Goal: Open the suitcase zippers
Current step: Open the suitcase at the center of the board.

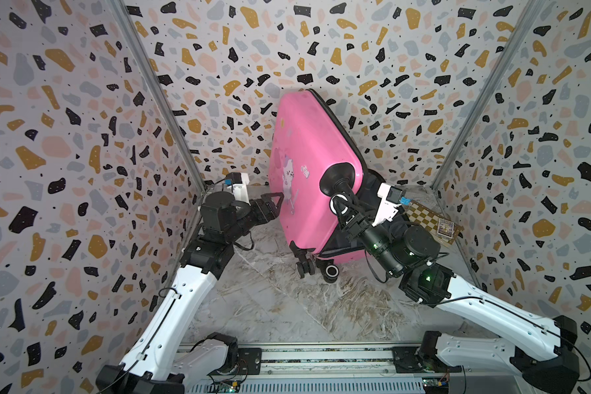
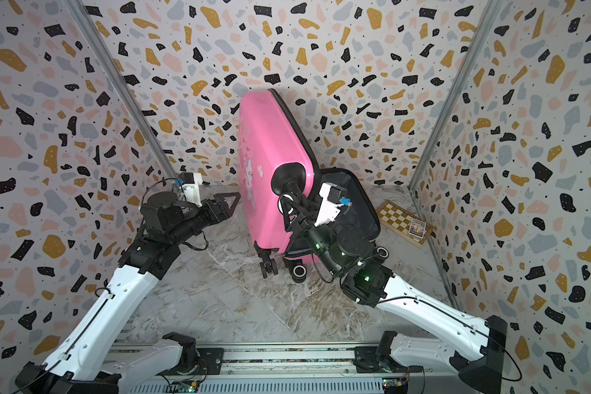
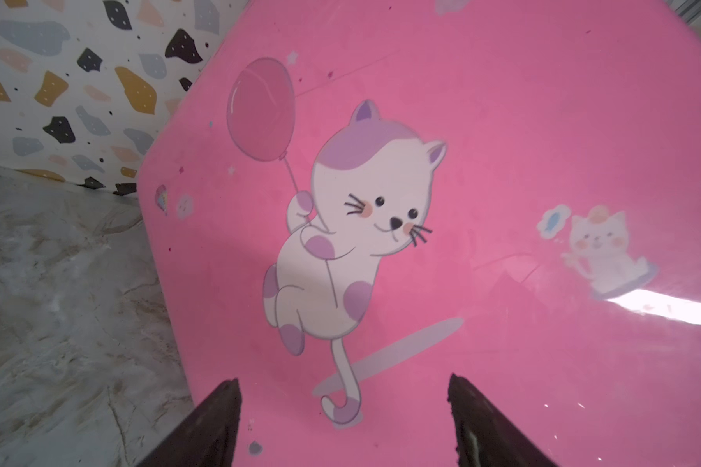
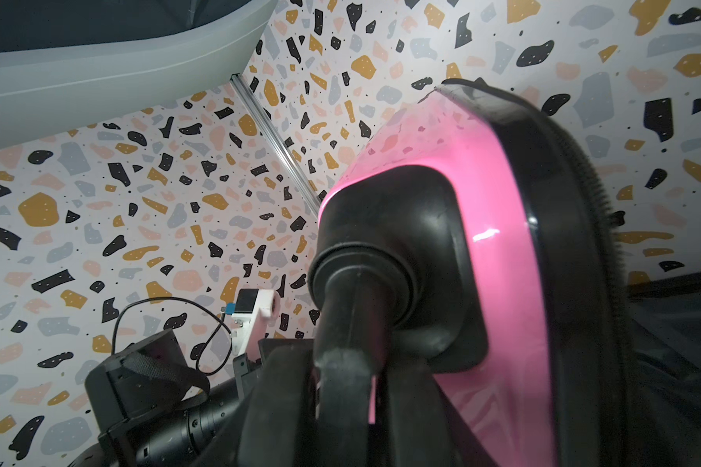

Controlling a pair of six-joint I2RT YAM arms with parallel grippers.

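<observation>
Suitcase point(image 1: 307, 146) lid raised, right pincer point(image 1: 344, 208) clamped on its caster point(image 1: 338, 176), left pincer point(image 1: 273, 203) spread, empty

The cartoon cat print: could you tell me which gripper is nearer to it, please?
Left. The left gripper faces the cat print; the right gripper holds the raised wheel on the suitcase end.

Bright, even light from above, soft shadows. A white glare streak crosses the suitcase point(image 3: 502, 161) in the left wrist view. Both top views bow at the edges.
</observation>
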